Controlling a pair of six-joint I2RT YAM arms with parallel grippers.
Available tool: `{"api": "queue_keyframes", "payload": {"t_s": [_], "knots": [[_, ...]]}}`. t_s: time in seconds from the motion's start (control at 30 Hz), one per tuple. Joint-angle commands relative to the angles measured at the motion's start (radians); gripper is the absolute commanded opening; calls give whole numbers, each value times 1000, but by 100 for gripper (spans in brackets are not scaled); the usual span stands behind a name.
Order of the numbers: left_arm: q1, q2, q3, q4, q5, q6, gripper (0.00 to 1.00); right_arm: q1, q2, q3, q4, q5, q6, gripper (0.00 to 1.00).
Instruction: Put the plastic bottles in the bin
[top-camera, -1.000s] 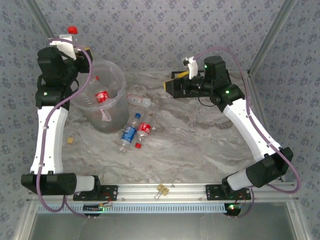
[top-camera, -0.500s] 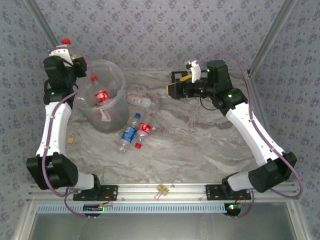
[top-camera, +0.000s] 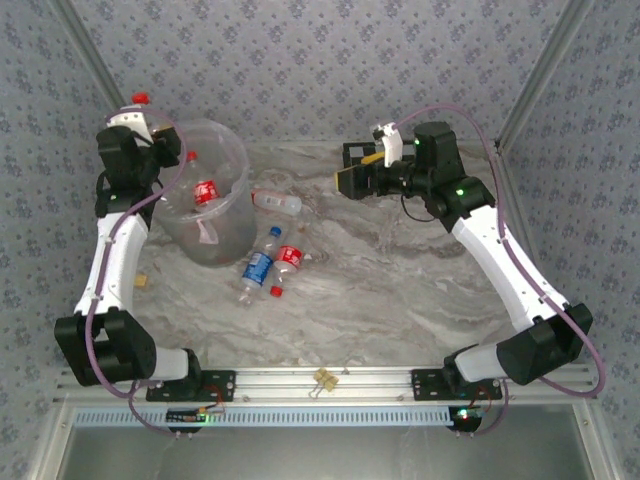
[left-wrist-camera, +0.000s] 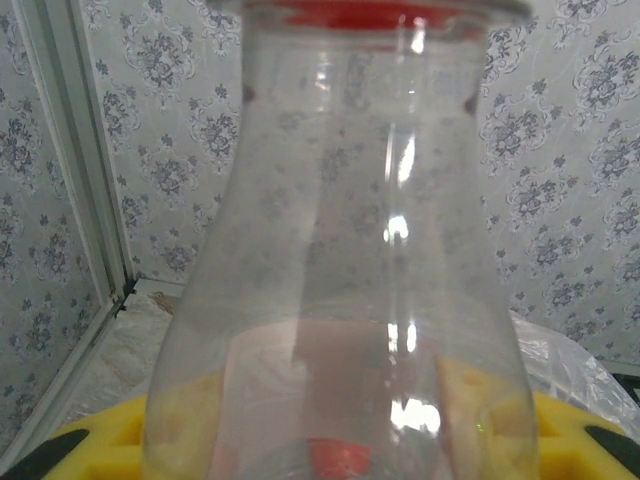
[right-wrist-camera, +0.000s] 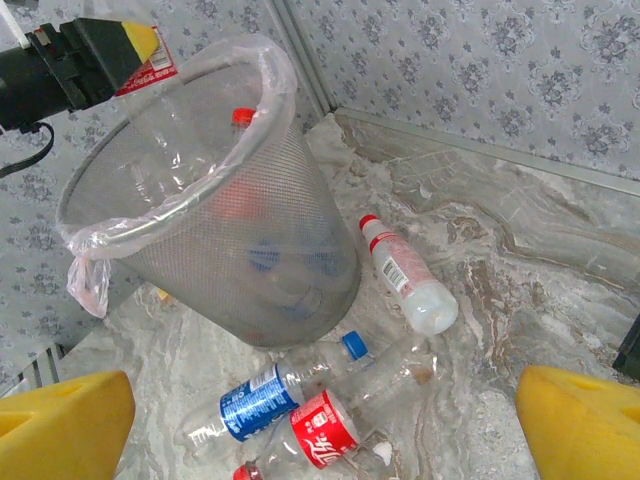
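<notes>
Top external view: the left gripper (top-camera: 145, 125) is clamped on a red-capped clear plastic bottle (top-camera: 141, 99). It holds the bottle raised just beside the far-left rim of the tall round wire-mesh bin lined with a clear plastic bag, and not yet over the opening, as far as I can judge. A red-labelled bottle (top-camera: 205, 191) already lies inside the bin. Three more lie on the marbled table (top-camera: 400, 290). A pale-labelled clear bottle (top-camera: 277, 202) is near the bin. A blue-labelled bottle (top-camera: 257, 268) and a red-labelled table bottle (top-camera: 289, 257) lie side by side at the bin's foot. The right gripper (top-camera: 348, 172) hovers well apart from them, jaws wide and empty.

Left wrist view: the held bottle's clear body sits between the yellow finger pads (left-wrist-camera: 85, 440).

Right wrist view: the yellow fingertips (right-wrist-camera: 60, 425) stand spread with nothing between them. Blurred red and blue shapes show through the bin wall, probably several bottles, though I cannot count them.

The task looks partly done: one bottle to drop, three to collect.
</notes>
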Motion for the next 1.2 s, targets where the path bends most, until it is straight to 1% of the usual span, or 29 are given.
{"api": "queue_keyframes", "payload": {"t_s": [0.0, 0.13, 0.33, 0.43, 0.53, 0.6, 0.67, 0.77, 0.8, 0.9, 0.93, 1.0, 1.1, 1.17], "knots": [[6, 20, 75, 25, -84, 71, 24, -3, -11, -12, -7, -7, -16, 100], [8, 49, 110, 98, -99, 83, 26, 3, -10, -13, -12, -9, -26, 100], [9, 101, 158, 123, -124, 109, 35, 5, -14, -8, -34, -6, -40, 100], [10, 129, 127, 126, -116, 115, 36, 7, -15, -10, -35, -6, -43, 100], [10, 116, 44, 154, -89, 100, 37, 6, -14, -9, -44, -1, -49, 100], [9, 89, -11, 157, -58, 89, 43, 3, -14, -8, -52, 3, -59, 100], [9, 58, -56, 154, -46, 77, 51, 2, -14, -8, -53, 5, -62, 100], [9, 11, -84, 115, -41, 67, 68, 0, -11, -6, -48, 2, -60, 100], [9, -5, -84, 100, -26, 69, 75, 1, -8, -5, -45, 1, -58, 100], [9, -35, -43, 42, 11, 81, 88, 3, 1, -3, -38, -6, -50, 100], [9, -42, -17, 18, 14, 85, 90, 4, 3, -4, -37, -7, -48, 100], [12, -46, 45, -29, 5, 83, 92, 8, 9, -4, -36, -7, -46, 100], [17, -16, 177, -137, 6, 55, 92, 13, 12, -5, -36, -6, -44, 100], [17, 16, 257, -191, 21, 37, 90, 15, 14, -3, -37, -3, -44, 100]]}}
